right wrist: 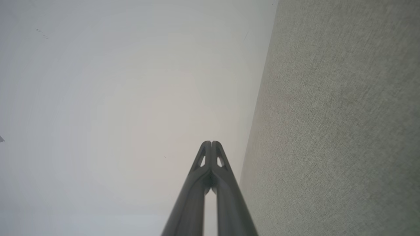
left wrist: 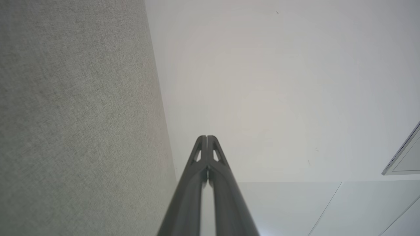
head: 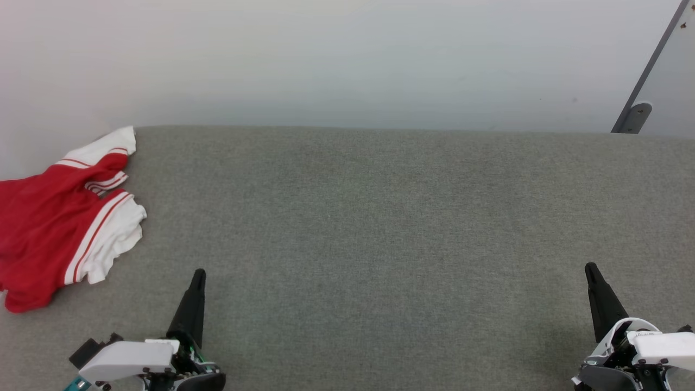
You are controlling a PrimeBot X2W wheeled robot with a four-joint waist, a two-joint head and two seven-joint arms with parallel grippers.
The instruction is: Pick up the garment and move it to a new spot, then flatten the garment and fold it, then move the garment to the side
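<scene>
Eyeing the garment (head: 49, 228): bunched at the far left of the grey woven tabletop (head: 380, 244). Looks light, soft and limp, likely to sag when lifted; best pinched at a white sleeve hem or a raised red fold. Holds nothing in the left gripper (head: 199, 273) or right gripper (head: 591, 267), fingers (left wrist: 193, 183) pressed tip to tip, well apart from the cloth. Ends at a plain pale wall (head: 347, 60), grey bracket (head: 632, 117) at upper right.
</scene>
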